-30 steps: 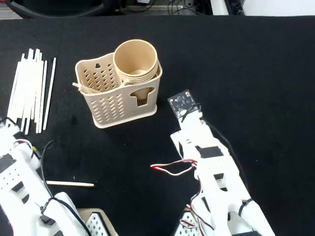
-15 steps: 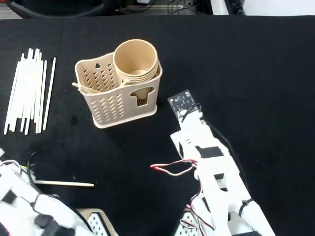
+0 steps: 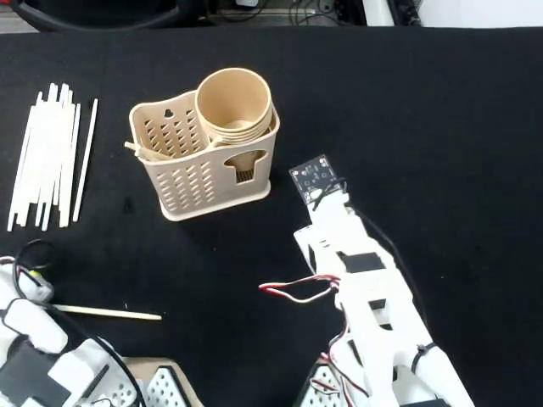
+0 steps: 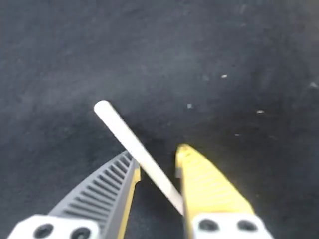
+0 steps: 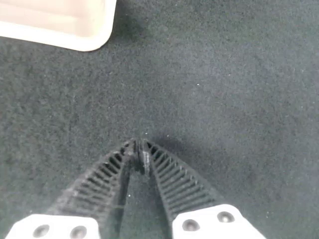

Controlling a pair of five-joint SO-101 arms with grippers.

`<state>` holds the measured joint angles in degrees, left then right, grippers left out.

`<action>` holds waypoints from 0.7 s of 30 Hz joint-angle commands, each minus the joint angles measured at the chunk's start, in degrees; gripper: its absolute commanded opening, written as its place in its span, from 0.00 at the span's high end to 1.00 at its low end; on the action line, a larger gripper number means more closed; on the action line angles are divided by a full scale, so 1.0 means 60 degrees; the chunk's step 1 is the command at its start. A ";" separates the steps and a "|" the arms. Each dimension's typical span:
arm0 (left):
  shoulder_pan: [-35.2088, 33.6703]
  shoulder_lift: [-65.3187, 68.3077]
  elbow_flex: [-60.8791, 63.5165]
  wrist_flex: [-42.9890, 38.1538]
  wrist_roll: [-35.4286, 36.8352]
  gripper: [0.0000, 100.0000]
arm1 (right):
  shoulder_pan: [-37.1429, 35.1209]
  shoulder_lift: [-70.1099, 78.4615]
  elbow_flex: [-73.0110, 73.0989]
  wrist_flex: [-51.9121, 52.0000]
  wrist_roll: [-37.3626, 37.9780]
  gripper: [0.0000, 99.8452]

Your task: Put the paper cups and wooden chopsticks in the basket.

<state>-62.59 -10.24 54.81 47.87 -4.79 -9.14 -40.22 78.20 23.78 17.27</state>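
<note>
The jaws of our left gripper (image 4: pixel 157 160) sit spread astride the lone chopstick (image 4: pixel 133 148) on the bench (image 3: pixel 424 127), well apart from the basket (image 3: pixel 204 182), while those of our right gripper (image 5: pixel 137 149) are pressed together, and closing so near the stick's end, we risk it pivoting loose.

Black cloth tabletop (image 3: pixel 441 127), dark cables (image 3: pixel 297 12) along far edge, white surface (image 3: pixel 484 12) at corner

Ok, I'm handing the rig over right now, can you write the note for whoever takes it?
Left pincer: open, straddling a single chopstick that lies on the table, not clamped.
Right pincer: shut, empty, near the basket.
Done: paper cups stacked in the basket.
To do: this chopstick, then the chopstick bundle lying on the table apart from the basket.
</note>
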 commanded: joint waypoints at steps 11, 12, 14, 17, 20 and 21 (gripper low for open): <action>0.1106 -0.3355 -0.0286 0.2418 0.0117 0.93 | -0.0073 -0.0271 -0.0037 -0.0088 0.0073 0.99; 0.1223 -0.3707 -0.0286 0.2623 0.0117 0.93 | -0.0073 -0.0271 -0.0037 -0.0088 0.0073 0.99; 0.1516 -0.4381 -0.0227 0.2974 0.0117 0.93 | -0.0073 -0.0271 -0.0037 -0.0088 0.0073 0.99; 0.1956 -0.4835 -0.0227 0.3150 0.0264 0.93 | -0.0073 -0.0271 -0.0037 -0.0088 0.0073 0.99; 0.2410 -0.5040 -0.0711 0.3179 0.0952 0.93 | -0.0073 -0.0271 -0.0037 -0.0088 0.0073 0.99; 0.2615 -0.5070 -0.0989 0.3194 0.1128 0.93 | -0.0073 -0.0271 -0.0037 -0.0088 0.0073 0.99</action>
<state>-50.90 -38.20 53.93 66.51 -2.15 -9.14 -40.22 78.20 23.78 17.27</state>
